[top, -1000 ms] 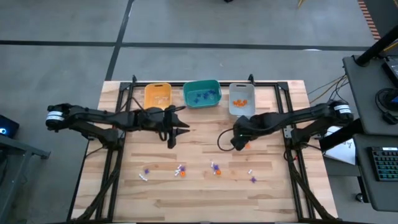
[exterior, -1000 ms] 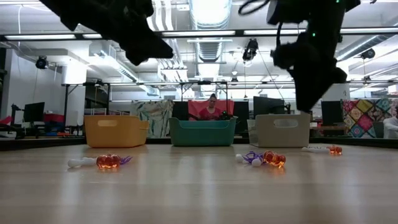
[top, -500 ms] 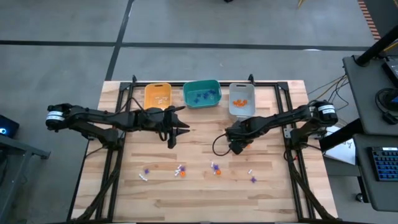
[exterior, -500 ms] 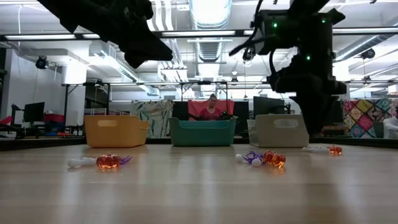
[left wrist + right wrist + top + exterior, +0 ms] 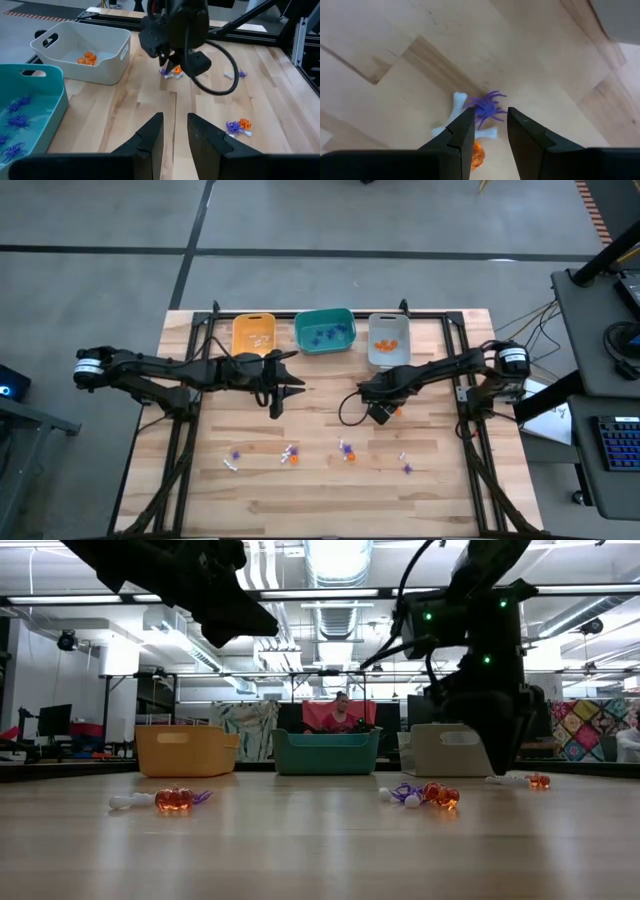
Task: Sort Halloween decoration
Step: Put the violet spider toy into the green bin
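Item: my right gripper, moved leftward since a second ago, fingers slightly spread, empty, above a tiny purple spider, white bone and orange pumpkin cluster. Left gripper unmoved, fingers narrowly parted, mid-table.

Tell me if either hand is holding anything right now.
Nothing is held. The right hand hangs open over a purple spider and white bone; the left hand waits open, empty.
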Available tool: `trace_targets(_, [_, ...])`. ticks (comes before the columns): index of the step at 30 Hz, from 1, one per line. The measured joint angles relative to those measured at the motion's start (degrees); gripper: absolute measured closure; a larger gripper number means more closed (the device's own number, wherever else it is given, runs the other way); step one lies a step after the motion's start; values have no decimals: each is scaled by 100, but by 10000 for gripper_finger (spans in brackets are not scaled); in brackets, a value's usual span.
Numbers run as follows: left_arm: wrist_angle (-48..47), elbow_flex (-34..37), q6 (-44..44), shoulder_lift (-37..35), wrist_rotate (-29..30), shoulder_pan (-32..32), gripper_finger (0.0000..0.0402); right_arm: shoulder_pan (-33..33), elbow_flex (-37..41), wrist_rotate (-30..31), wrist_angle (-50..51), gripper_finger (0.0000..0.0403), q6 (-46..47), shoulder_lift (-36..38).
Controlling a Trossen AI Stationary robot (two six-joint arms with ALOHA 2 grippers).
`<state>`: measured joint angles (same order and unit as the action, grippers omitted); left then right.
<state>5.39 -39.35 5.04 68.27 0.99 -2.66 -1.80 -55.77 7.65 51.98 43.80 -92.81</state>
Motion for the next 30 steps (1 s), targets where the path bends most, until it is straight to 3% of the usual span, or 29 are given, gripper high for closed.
trace_targets(23, [19, 0, -2, 0, -2, 0, 332, -96, 4, 28, -212, 300, -593, -294])
trace_targets(30, [19, 0, -2, 0, -3, 0, 332, -94, 4, 49, -261, 359, -491, -291])
